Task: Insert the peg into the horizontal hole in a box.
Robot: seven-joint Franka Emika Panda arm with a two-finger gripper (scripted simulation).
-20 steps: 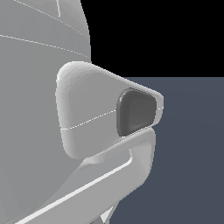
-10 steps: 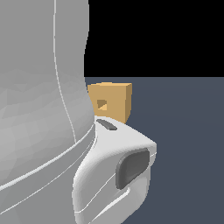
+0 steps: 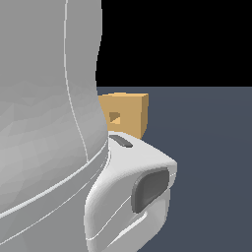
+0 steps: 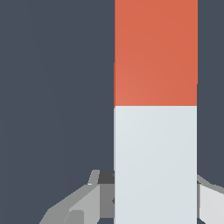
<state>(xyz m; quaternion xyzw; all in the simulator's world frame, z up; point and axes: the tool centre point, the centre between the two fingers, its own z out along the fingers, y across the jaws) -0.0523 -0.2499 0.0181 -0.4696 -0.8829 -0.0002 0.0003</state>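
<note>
Down the centre-right of the wrist frame, the long orange-red and pale grey-white square peg, judged rigid and light, is flanked at its pale end by the fingers, whose hold cannot be told.

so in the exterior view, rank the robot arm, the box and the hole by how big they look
1. The robot arm looks largest, filling the exterior view's left half, though it is plainly nearest the camera, so that says little of true size.
2. The box, partly hidden behind the arm.
3. The hole, a small opening in the box's face.

Exterior close behind arm; wrist close on peg.
</note>
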